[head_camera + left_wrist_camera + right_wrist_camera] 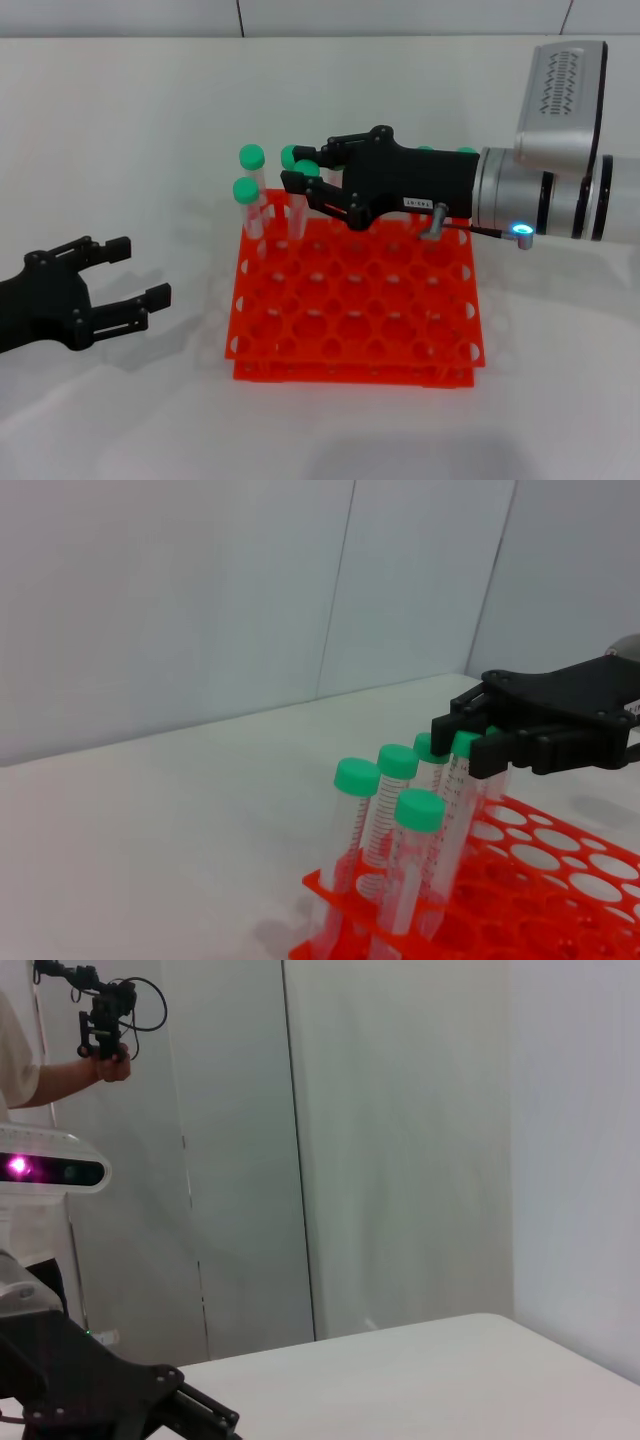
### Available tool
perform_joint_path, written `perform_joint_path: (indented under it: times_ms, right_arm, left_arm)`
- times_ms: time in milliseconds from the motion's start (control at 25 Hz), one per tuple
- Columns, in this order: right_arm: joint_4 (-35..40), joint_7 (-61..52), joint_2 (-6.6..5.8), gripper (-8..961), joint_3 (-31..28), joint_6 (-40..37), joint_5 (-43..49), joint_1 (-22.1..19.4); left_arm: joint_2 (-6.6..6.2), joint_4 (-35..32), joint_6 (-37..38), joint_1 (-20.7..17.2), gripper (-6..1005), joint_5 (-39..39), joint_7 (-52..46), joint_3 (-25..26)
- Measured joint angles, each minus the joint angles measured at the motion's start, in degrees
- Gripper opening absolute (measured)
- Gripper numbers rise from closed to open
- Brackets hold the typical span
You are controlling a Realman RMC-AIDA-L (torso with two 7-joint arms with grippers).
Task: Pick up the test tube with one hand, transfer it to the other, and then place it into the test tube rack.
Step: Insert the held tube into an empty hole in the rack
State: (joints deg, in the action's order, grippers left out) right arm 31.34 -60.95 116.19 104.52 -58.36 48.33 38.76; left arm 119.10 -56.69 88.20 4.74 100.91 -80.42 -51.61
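**Tube held over the rack's far-left corner by the right gripper**

Nearest the robot, on the left of the white table [130,130], the left gripper [140,270] is seen low over the surface, its two fingers spread wide with nothing between them. It lies well apart from the rack, beside the rack's left edge.

In the middle of the table the orange-red test tube rack [360,320] is set, its grid of round holes mostly unfilled. At its far-left corner several green-capped tubes [357,820] are stood upright in the holes, close together.

Over the rack's far row the right gripper [298,168] is reached in from the right, a small white sticker shown on its black body and a blue light on the wrist behind. The test tube [462,780] is gripped by its green cap between the closed fingers, held upright among the standing tubes; how far its lower end is seated in a hole cannot be told.
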Motion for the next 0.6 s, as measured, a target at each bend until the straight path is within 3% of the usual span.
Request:
perform_joint_path:
  times_ms: [600]
  right_arm:
    - [0.06, -0.21, -0.02, 354, 2.14, 1.19, 0.19, 1.26]
  left_arm:
    - [-0.01, 0.34, -0.05, 0.36, 832, -0.01, 0.00, 0.18]
